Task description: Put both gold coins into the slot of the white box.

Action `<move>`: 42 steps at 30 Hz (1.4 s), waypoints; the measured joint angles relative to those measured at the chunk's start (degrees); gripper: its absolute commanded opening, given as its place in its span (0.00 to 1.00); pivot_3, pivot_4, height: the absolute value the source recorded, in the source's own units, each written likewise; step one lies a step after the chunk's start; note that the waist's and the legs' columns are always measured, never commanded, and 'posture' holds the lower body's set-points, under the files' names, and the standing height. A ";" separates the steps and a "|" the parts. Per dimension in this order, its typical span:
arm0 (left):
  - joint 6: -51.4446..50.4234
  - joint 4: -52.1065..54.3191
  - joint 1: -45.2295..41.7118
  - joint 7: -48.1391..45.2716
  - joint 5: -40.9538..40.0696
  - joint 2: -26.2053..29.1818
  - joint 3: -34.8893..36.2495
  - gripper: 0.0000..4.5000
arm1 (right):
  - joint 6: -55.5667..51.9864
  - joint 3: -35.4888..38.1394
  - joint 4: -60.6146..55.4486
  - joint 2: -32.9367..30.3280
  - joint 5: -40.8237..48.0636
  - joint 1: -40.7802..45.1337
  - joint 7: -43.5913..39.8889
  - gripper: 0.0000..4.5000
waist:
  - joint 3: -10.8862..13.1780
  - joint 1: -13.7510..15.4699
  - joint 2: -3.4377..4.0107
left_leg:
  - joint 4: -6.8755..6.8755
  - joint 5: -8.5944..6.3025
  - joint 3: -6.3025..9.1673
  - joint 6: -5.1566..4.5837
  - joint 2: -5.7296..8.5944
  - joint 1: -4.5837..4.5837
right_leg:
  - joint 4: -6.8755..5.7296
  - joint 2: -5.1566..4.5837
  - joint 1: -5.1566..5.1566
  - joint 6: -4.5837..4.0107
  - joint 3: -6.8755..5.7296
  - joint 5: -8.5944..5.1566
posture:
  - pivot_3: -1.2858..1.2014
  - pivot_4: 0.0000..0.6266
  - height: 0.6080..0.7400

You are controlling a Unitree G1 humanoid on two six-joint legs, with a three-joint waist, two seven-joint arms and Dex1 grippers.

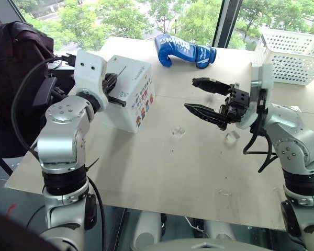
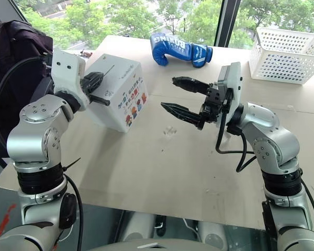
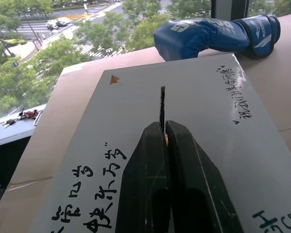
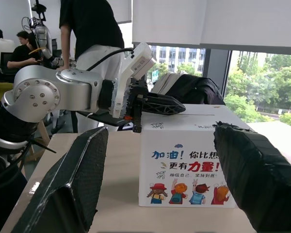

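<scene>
We find the left gripper (image 3: 165, 141) pressed together over the white box (image 3: 194, 126), tips at the slot (image 3: 162, 104). We note the right gripper (image 1: 201, 95) spread wide, empty, above the table (image 1: 162, 172).

Head views look down; both wrist views face the white box (image 4: 186, 165), only the left one closely.

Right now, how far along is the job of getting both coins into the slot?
Done: nothing visible. In hand: left hand shut at the white box's slot, gold glint between its fingers. Left: a clear-wrapped piece on the table; right hand open, empty.
</scene>
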State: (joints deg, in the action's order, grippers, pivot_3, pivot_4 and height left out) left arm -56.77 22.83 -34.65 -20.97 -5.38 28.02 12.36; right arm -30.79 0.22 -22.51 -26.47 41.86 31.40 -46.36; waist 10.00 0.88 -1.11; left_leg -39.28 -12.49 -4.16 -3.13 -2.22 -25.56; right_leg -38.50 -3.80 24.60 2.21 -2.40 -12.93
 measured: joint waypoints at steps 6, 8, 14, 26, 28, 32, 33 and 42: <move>-0.18 -1.15 -0.40 1.25 -0.72 -0.02 0.00 0.01 | 0.04 0.00 0.00 0.07 -0.14 -0.01 0.01 0.84 | -0.01 -0.02 0.02 | 0.00 0.03 -0.03 0.05 0.00 0.06 | -0.11 -0.13 0.00 -0.12 0.00 -0.07 | 0.52 0.24 0.73; 0.04 -1.70 -0.56 1.73 -0.96 -0.15 0.01 0.18 | 0.14 0.00 0.01 0.12 -0.31 -0.01 0.02 0.84 | -0.01 -0.03 0.02 | 0.00 0.05 -0.02 0.08 0.00 0.07 | -0.13 -0.20 0.00 -0.13 -0.01 -0.07 | 0.52 0.24 0.73; 5.21 -4.64 -1.03 4.66 -0.13 0.04 -0.04 0.79 | 0.41 0.00 0.01 0.34 -0.85 -0.14 0.04 0.84 | -0.01 0.02 0.02 | 0.00 0.08 -0.01 0.13 0.00 0.08 | -0.17 -0.25 0.01 -0.14 -0.01 -0.07 | 0.52 0.24 0.73; 13.86 -4.64 1.45 5.06 -0.65 0.56 0.70 0.89 | 1.06 0.01 0.03 0.48 -1.10 -0.78 0.03 0.84 | 0.02 -0.09 -0.02 | 0.14 0.05 0.00 0.09 -0.01 -0.14 | 0.01 -0.26 0.16 -0.10 -0.07 -0.04 | 0.52 0.24 0.73; 13.83 -3.94 2.18 4.84 -0.78 1.01 0.61 0.89 | 1.09 0.01 0.03 0.60 -1.10 -0.78 0.04 0.84 | 0.02 -0.11 -0.02 | 0.14 0.05 -0.02 0.09 -0.01 -0.14 | 0.02 -0.24 0.16 -0.10 -0.07 -0.04 | 0.52 0.24 0.73; 13.11 -2.66 3.61 4.79 -1.11 1.11 0.53 0.89 | 1.12 0.00 0.03 0.84 -1.11 -0.82 0.02 0.84 | 0.03 -0.08 -0.03 | 0.14 0.05 -0.02 0.09 -0.01 -0.15 | 0.07 -0.23 0.16 -0.11 -0.08 -0.05 | 0.52 0.24 0.73; 12.75 -2.18 3.79 4.79 -1.20 1.14 0.53 0.89 | 1.13 0.00 0.03 0.89 -1.11 -0.82 0.03 0.84 | 0.03 -0.07 -0.03 | 0.14 0.05 -0.02 0.09 -0.01 -0.16 | 0.08 -0.23 0.15 -0.11 -0.08 -0.05 | 0.52 0.24 0.73; 11.65 5.60 7.88 1.80 -4.91 1.50 0.51 0.89 | 1.13 0.02 0.02 0.94 -1.11 -0.93 0.16 0.84 | 0.04 -0.08 -0.03 | 0.16 0.04 -0.01 0.08 -0.02 -0.16 | 0.12 -0.27 0.15 -0.15 -0.08 -0.07 | 0.52 0.24 0.73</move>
State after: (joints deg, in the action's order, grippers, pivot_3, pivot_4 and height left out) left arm -45.12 28.42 -26.77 -19.17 -10.29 29.52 12.88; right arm -29.66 0.24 -22.48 -25.52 40.75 30.47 -46.20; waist 10.04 0.80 -1.14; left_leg -39.12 -12.45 -4.17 -3.05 -2.24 -25.73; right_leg -38.37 -4.08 24.75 2.06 -2.48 -13.00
